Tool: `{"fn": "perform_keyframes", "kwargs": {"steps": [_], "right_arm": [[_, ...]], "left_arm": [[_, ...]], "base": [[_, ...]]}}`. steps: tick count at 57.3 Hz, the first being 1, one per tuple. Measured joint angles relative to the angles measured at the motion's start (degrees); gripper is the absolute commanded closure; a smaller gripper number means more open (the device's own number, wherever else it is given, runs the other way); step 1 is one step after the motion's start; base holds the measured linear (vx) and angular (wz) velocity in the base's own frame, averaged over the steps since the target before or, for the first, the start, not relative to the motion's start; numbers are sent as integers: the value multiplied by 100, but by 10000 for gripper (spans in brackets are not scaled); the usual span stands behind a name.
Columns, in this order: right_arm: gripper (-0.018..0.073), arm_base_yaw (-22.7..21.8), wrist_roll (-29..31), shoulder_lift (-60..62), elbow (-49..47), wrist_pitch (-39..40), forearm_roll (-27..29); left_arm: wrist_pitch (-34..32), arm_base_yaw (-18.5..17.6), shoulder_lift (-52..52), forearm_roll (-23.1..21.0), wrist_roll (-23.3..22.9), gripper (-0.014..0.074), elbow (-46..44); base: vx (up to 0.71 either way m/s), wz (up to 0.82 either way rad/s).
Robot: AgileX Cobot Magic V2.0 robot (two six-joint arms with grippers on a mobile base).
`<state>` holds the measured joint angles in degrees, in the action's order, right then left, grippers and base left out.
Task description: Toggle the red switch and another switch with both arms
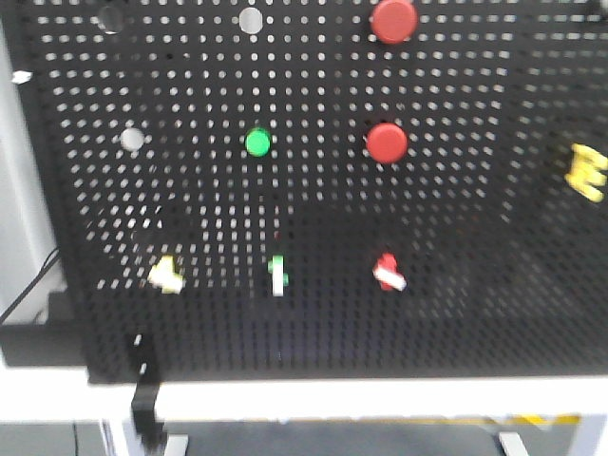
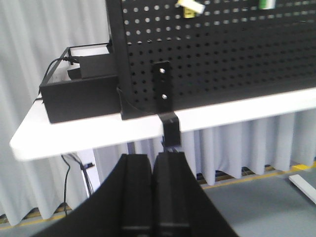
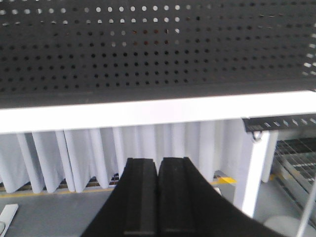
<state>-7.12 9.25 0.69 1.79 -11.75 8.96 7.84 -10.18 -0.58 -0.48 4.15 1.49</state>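
The red switch point(image 1: 388, 271), a small red toggle with a white lever, sits low on the black pegboard point(image 1: 456, 218), right of centre. The other switch point(image 1: 165, 275), pale yellow, is at the same height on the left and shows at the top edge of the left wrist view point(image 2: 190, 6). My left gripper point(image 2: 154, 157) is shut and empty, below the table edge under the board's bracket point(image 2: 164, 94). My right gripper point(image 3: 158, 160) is also shut and empty, low in front of the white table edge point(image 3: 148, 112). The red switch is out of the right wrist view. Neither gripper shows in the front view.
A white toggle with green light point(image 1: 276, 275) stands between the two switches. Above are two round red buttons point(image 1: 387, 142), a green button point(image 1: 257, 142) and grey ones point(image 1: 132, 139). A yellow piece point(image 1: 586, 171) hangs at the right. A black box point(image 2: 79, 91) sits left of the board.
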Motion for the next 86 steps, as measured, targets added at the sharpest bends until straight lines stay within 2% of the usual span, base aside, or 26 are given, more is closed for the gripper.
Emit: {"fn": "perform_keyframes", "kwargs": {"steps": [26, 68, 75, 86], "right_arm": [[561, 0, 0, 0, 0, 6, 0], [561, 0, 0, 0, 0, 34, 0], [561, 0, 0, 0, 0, 433, 95], [561, 0, -18, 0, 0, 1555, 236]], "left_arm": [[0, 0, 0, 0, 0, 594, 0], [-99, 0, 0, 5, 106, 594, 0], [-341, 0, 0, 5, 128, 594, 0], [-1356, 0, 0, -170, 65, 594, 0]], "base": [[30, 5], [4, 0], [0, 0], [0, 0]]}}
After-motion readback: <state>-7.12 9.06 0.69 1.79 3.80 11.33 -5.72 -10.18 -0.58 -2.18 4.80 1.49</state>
